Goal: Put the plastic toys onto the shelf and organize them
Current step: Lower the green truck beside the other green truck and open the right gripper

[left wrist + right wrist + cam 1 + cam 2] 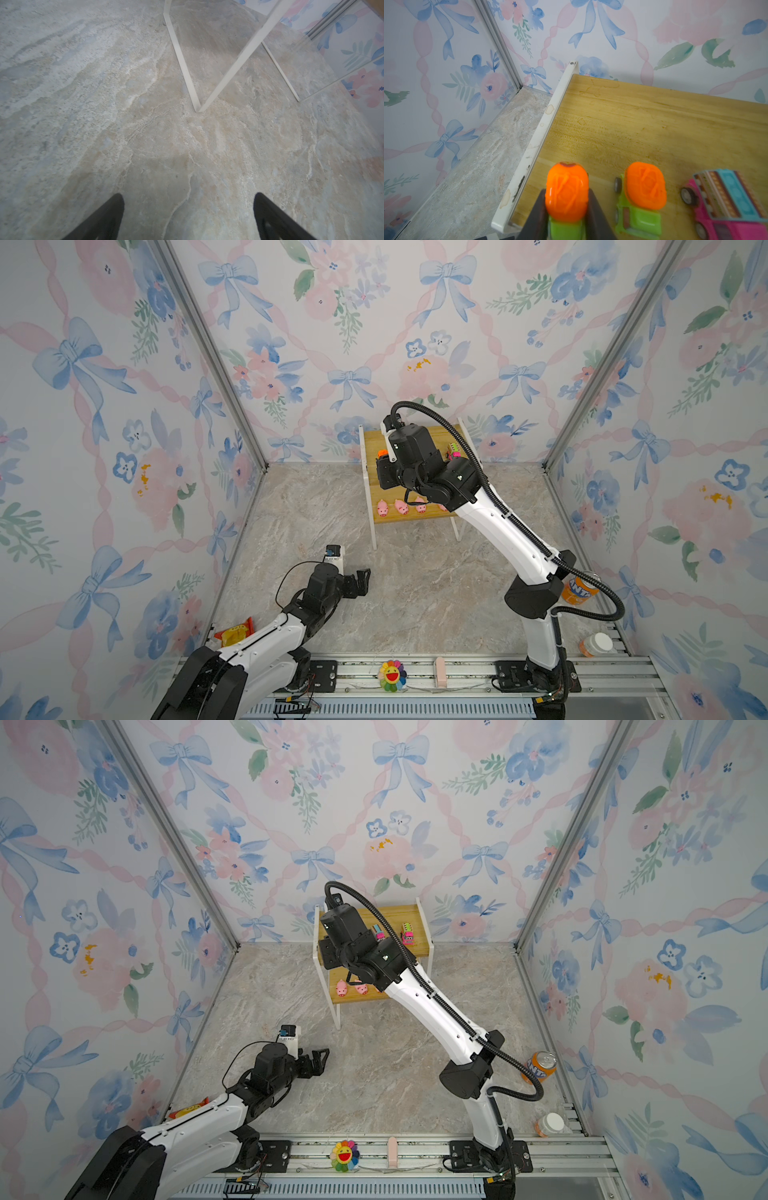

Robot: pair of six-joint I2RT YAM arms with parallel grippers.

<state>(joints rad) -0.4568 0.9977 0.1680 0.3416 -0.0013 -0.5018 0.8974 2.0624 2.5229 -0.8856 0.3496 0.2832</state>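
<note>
my left gripper [188, 195], spread wide, hangs over the marble surface [93, 104]. my right gripper [567, 191] pinches a green truck [566, 178] by the left edge of the shelf [633, 124] top board. rightward stand the second green truck [644, 187] and a pink truck [724, 199]. pink pigs [382, 509] line the lower board's front edge.

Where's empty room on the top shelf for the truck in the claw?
The top board is bare at the back, between the white rail and the wall. Its front is crowded: held green truck, second green truck, pink truck.
</note>
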